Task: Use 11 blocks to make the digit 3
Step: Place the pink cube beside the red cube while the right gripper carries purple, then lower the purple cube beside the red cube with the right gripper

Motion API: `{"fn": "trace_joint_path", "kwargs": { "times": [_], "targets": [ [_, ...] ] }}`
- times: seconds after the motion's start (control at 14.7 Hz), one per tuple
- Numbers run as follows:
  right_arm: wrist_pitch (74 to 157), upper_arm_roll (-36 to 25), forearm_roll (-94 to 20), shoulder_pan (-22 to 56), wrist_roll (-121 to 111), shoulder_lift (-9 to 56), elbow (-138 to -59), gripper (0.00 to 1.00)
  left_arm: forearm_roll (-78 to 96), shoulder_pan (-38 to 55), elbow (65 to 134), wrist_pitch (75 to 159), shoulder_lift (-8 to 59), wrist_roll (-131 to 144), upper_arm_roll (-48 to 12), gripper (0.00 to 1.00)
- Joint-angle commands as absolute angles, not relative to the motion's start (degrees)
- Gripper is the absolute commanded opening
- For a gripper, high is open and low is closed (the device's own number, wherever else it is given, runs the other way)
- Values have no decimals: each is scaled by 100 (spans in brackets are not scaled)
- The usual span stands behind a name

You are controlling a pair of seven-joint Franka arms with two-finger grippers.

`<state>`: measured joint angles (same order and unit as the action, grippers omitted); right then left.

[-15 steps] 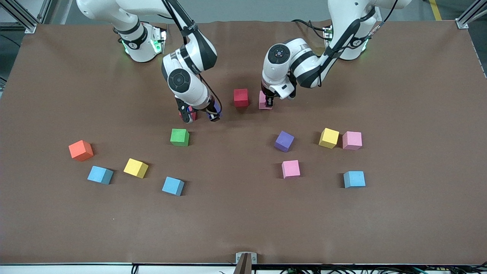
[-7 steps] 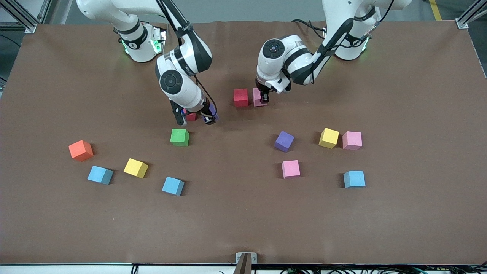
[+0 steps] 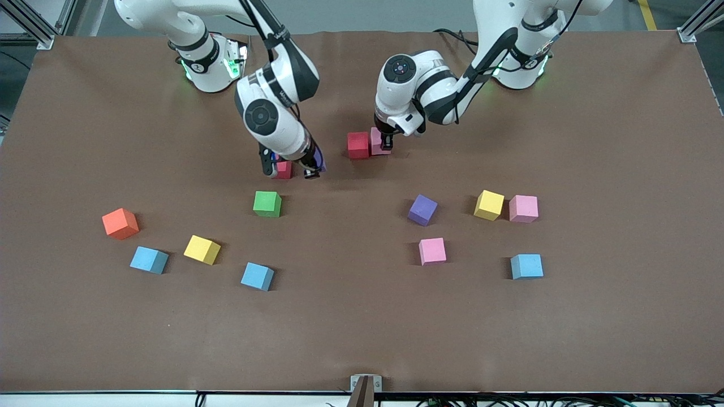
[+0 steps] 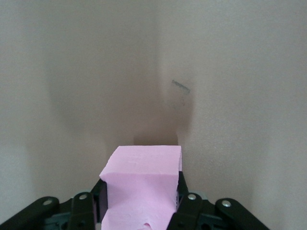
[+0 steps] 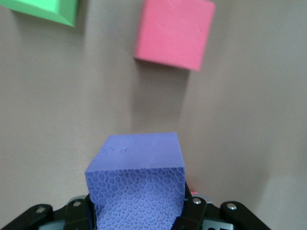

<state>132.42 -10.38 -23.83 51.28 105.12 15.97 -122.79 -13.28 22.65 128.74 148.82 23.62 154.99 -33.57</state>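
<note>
My left gripper (image 3: pixel 386 141) (image 4: pixel 140 207) is shut on a pink block (image 3: pixel 376 141) (image 4: pixel 142 184), low over the table and right against a red block (image 3: pixel 358 144). My right gripper (image 3: pixel 311 169) (image 5: pixel 136 211) is shut on a purple block (image 3: pixel 320 164) (image 5: pixel 136 177), well above the table beside a second red block (image 3: pixel 284 169) (image 5: pixel 173 33). A green block (image 3: pixel 267 203) (image 5: pixel 43 9) lies nearer the front camera than that red one. No figure of a digit 3 shows on the table.
Toward the right arm's end lie an orange cube (image 3: pixel 120 223), a yellow block (image 3: pixel 202 249) and two light blue blocks (image 3: pixel 149 260) (image 3: pixel 257 276). Toward the left arm's end lie purple (image 3: pixel 422 210), yellow (image 3: pixel 489 204), two pink (image 3: pixel 523 208) (image 3: pixel 432 251) and light blue (image 3: pixel 526 266) blocks.
My left gripper has carried the pink block toward the red block until they meet. My right gripper has shifted only slightly with the purple block.
</note>
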Motion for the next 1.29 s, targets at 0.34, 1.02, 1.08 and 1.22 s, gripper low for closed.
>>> {"fn": "trace_joint_path", "kwargs": {
  "times": [0.34, 1.02, 1.08, 1.22],
  "targets": [
    [14500, -1037, -2549, 5501, 11240, 1581, -12972, 0, -1705, 2259, 12639, 14783, 2610, 15539, -3349, 13],
    [14862, -774, -2697, 5695, 11716, 1854, -12990, 0, -1705, 2276, 12393, 14432, 2768, 15513, -3349, 13],
    [14871, -773, -2768, 5713, 11707, 1881, -12990, 0, -1705, 2276, 12393, 14432, 2777, 15513, -3349, 13],
    [14862, -765, -2786, 5722, 11716, 1907, -12990, 0, -1714, 2311, 12384, 14432, 2777, 15513, -3349, 13]
  ]
}}
